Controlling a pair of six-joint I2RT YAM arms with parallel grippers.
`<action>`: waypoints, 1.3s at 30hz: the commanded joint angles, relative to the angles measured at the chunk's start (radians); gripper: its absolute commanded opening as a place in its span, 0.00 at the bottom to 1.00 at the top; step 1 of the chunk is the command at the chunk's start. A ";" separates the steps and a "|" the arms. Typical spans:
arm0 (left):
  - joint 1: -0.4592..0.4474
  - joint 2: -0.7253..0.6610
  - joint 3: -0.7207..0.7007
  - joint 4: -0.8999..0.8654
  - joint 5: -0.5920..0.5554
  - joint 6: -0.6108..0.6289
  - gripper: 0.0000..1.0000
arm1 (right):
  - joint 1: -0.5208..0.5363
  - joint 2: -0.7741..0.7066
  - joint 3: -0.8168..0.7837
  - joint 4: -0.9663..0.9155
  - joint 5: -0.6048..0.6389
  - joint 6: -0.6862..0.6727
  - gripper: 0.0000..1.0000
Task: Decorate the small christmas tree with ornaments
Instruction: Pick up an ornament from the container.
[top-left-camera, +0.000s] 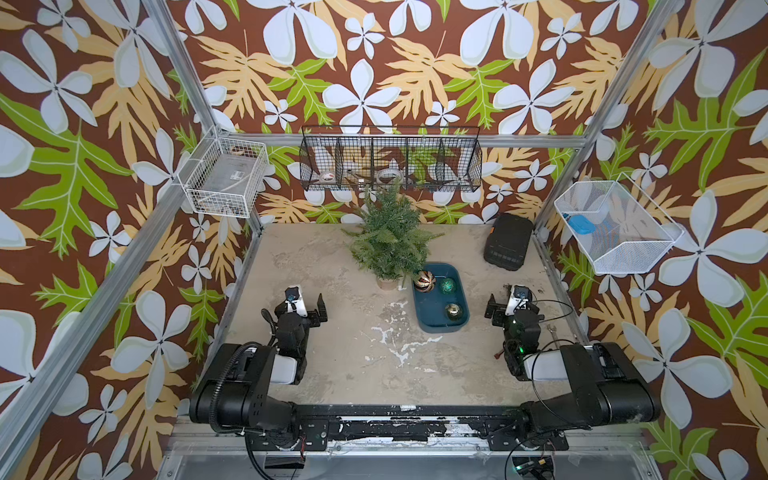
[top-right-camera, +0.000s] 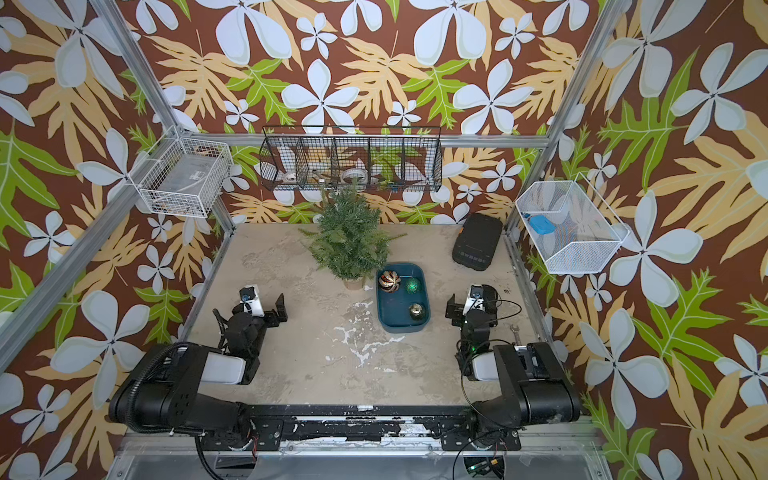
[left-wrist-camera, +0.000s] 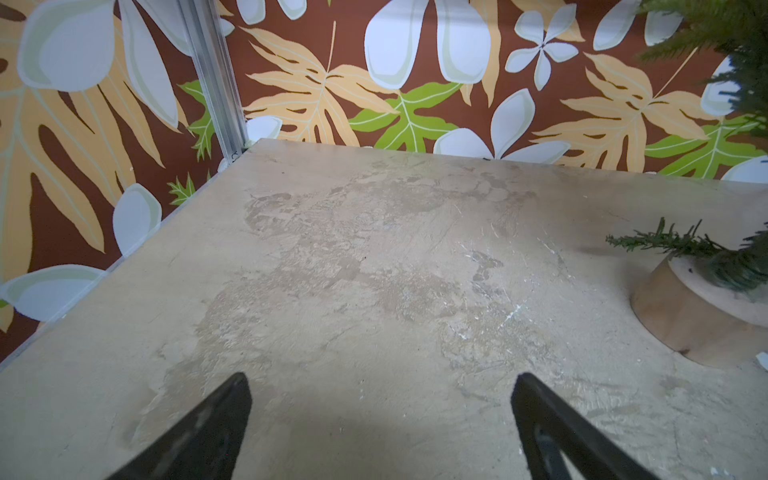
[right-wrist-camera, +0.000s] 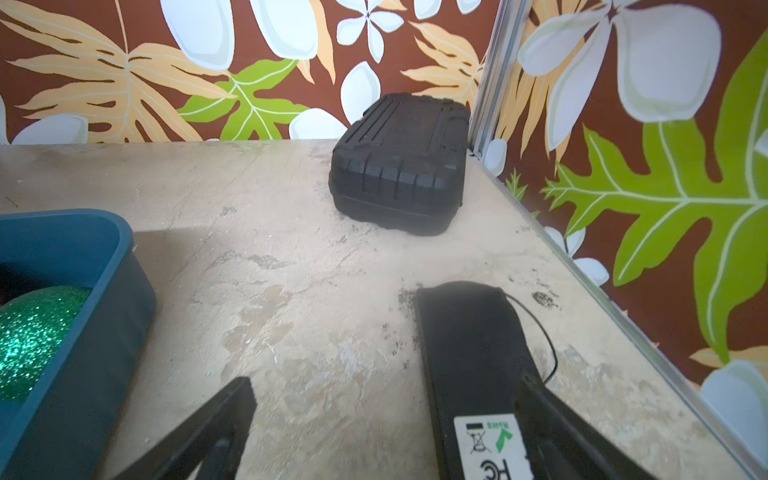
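My left wrist view crops the small christmas tree (left-wrist-camera: 698, 320): only its tan base and low branches show. My right wrist view crops the blue tray (right-wrist-camera: 104, 332), whose wall hides much of the green glitter ball (right-wrist-camera: 33, 332) (just 1 sparkling side shows). Items in the black wire basket (top-left-camera: 415, 137) are too small to identify.

Floral wallpaper walls (top-left-camera: 374, 62), aluminium frame (top-left-camera: 532, 142), worn beige tabletop (top-left-camera: 353, 374)

Robot lab cell: aluminium frame (top-left-camera: 532, 142), wallpaper backdrop (top-left-camera: 374, 62), two rail-mounted arms (top-left-camera: 245, 395).
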 joint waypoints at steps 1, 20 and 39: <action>-0.004 0.004 0.006 0.101 -0.015 0.001 1.00 | 0.004 0.007 0.007 0.101 0.028 -0.030 1.00; -0.004 0.004 0.005 0.103 -0.015 0.002 1.00 | 0.004 0.007 0.005 0.104 0.028 -0.030 1.00; -0.004 -0.073 0.029 0.004 -0.070 -0.021 1.00 | 0.014 -0.071 0.028 0.014 0.076 -0.030 1.00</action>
